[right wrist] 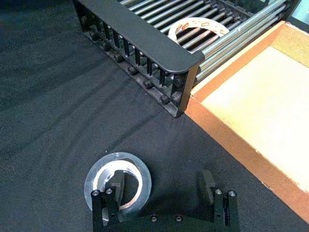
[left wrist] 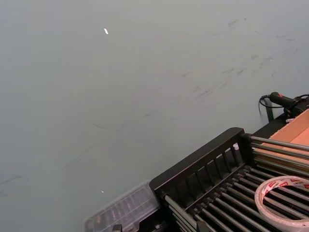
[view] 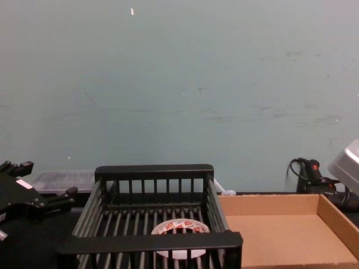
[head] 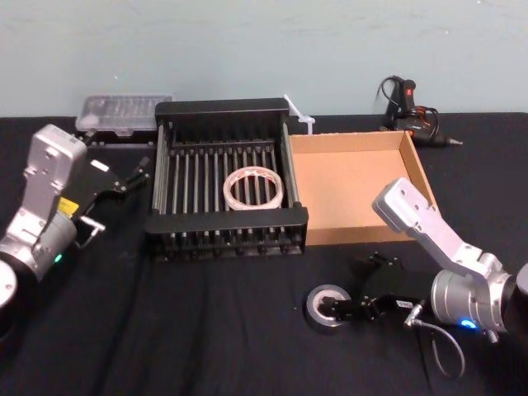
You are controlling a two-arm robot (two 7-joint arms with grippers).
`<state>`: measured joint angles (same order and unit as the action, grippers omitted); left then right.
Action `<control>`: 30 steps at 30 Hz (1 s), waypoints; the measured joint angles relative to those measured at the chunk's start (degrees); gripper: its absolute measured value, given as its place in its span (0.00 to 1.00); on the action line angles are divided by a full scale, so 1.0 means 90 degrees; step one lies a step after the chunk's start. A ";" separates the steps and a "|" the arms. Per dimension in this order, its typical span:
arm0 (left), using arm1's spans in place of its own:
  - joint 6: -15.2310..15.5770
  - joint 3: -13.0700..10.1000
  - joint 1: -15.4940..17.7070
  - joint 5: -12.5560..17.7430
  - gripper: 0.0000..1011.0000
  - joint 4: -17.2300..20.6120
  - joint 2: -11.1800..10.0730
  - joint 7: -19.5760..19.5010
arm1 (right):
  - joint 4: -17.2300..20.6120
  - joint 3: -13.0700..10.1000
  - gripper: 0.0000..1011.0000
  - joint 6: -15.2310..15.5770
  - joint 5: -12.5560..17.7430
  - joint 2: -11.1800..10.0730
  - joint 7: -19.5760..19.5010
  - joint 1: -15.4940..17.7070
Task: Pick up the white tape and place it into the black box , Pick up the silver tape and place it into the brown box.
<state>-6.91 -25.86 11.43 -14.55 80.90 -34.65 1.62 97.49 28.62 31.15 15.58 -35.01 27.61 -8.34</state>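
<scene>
The white tape (head: pixel 254 206) lies flat on the slats inside the black box (head: pixel 227 221), toward its right side; the ring also appears as white tape (view: pixel 180 227) in the chest view. The brown box (head: pixel 355 190) stands to the crate's right, touching it. The silver tape (head: pixel 318 301) lies on the black cloth in front of the brown box. My right gripper (head: pixel 355 287) is low over it and open. In the right wrist view one finger (right wrist: pixel 116 186) is over the hole of the silver tape (right wrist: pixel 96 176), the other over bare cloth. My left gripper (head: pixel 130 175) hovers open left of the crate.
A clear plastic case (head: pixel 124 111) lies to the left of the crate's back end. A black glue gun (head: pixel 408 103) rests behind the brown box. A grey cable (head: pixel 437 338) loops from my right wrist. Bare black cloth stretches in front of the crate.
</scene>
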 joint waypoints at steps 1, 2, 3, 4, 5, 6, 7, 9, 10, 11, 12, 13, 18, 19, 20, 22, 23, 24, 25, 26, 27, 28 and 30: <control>0.0000 0.0000 0.0000 0.0000 0.99 0.0000 0.0000 0.0000 | 0.0001 0.0000 0.99 -0.0001 0.0000 -0.0001 0.0000 0.0000; 0.0000 0.0000 0.0001 0.0000 0.99 0.0000 0.0000 0.0000 | 0.0001 0.0000 0.99 -0.0001 0.0000 -0.0001 0.0000 0.0000; 0.0000 0.0000 0.0000 0.0000 0.99 0.0000 0.0000 0.0000 | 0.0001 0.0000 0.99 -0.0001 0.0000 -0.0002 0.0001 0.0000; 0.0000 0.0000 0.0000 0.0000 0.99 0.0000 0.0000 0.0000 | 0.0002 0.0000 0.99 -0.0002 0.0000 -0.0002 0.0001 0.0000; 0.0000 0.0000 0.0000 0.0000 0.99 0.0000 0.0000 0.0000 | 0.0002 0.0000 0.99 -0.0002 0.0000 -0.0003 0.0002 0.0000; 0.0000 0.0000 0.0000 0.0000 0.99 0.0000 0.0000 0.0000 | 0.0003 0.0000 0.99 -0.0003 0.0000 -0.0003 0.0003 0.0000; 0.0000 0.0000 0.0000 0.0000 0.99 0.0000 0.0000 0.0000 | 0.0003 0.0000 0.99 -0.0003 0.0000 -0.0004 0.0003 0.0000; 0.0000 0.0000 0.0001 0.0000 0.99 0.0000 0.0000 0.0000 | 0.0004 0.0000 0.99 -0.0004 0.0001 -0.0005 0.0004 0.0000; 0.0000 0.0000 0.0000 0.0000 0.99 0.0000 0.0000 0.0000 | 0.0005 0.0000 0.99 -0.0004 0.0001 -0.0005 0.0004 0.0000; 0.0000 0.0000 0.0000 0.0000 0.99 0.0000 0.0000 0.0000 | 0.0005 0.0000 0.99 -0.0005 0.0001 -0.0005 0.0004 0.0000; 0.0000 0.0000 0.0001 0.0000 0.99 0.0000 0.0000 0.0000 | 0.0006 0.0000 0.95 -0.0005 0.0001 -0.0006 0.0004 0.0000; 0.0000 0.0000 0.0000 0.0000 0.99 0.0000 0.0000 0.0000 | 0.0006 0.0000 0.94 -0.0006 0.0001 -0.0005 0.0004 0.0000; 0.0000 0.0000 0.0000 0.0000 0.99 0.0000 0.0000 0.0000 | 0.0009 0.0000 0.84 -0.0008 0.0001 -0.0005 0.0005 0.0001; 0.0000 0.0000 0.0000 0.0000 0.99 0.0000 0.0000 0.0000 | 0.0010 0.0000 0.81 -0.0008 0.0001 -0.0006 0.0005 0.0000; 0.0000 0.0000 0.0000 0.0000 0.99 0.0000 0.0000 0.0000 | 0.0010 0.0000 0.78 -0.0009 0.0001 -0.0006 0.0005 0.0001; 0.0000 0.0000 0.0000 0.0000 0.99 0.0000 0.0000 0.0000 | 0.0010 0.0000 0.72 -0.0009 0.0001 -0.0005 0.0004 0.0001; 0.0000 0.0000 0.0000 0.0000 0.99 0.0000 0.0000 0.0000 | 0.0010 0.0000 0.68 -0.0010 0.0002 -0.0006 0.0005 0.0001; 0.0000 0.0000 0.0000 0.0000 0.99 0.0000 0.0000 0.0000 | 0.0010 0.0000 0.66 -0.0010 0.0002 -0.0006 0.0005 0.0001; 0.0000 0.0000 0.0000 0.0000 0.99 0.0000 0.0000 0.0000 | 0.0011 0.0000 0.62 -0.0010 0.0002 -0.0005 0.0005 0.0001; 0.0000 0.0000 0.0000 0.0000 0.99 0.0000 0.0000 0.0000 | 0.0010 0.0000 0.60 -0.0010 0.0002 -0.0006 0.0005 0.0001; 0.0000 0.0000 0.0001 0.0000 0.99 0.0000 0.0000 0.0000 | 0.0010 0.0000 0.56 -0.0010 0.0002 -0.0006 0.0005 0.0001; 0.0000 0.0000 0.0000 0.0000 0.99 0.0000 0.0000 0.0000 | 0.0010 0.0000 0.53 -0.0010 0.0002 -0.0006 0.0005 0.0000; 0.0000 0.0000 0.0000 0.0000 0.99 0.0000 0.0000 0.0000 | 0.0010 0.0000 0.45 -0.0010 0.0002 -0.0006 0.0005 0.0000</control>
<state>-6.91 -25.86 11.43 -14.55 80.90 -34.65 1.62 97.58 28.61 31.05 15.59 -35.06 27.66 -8.34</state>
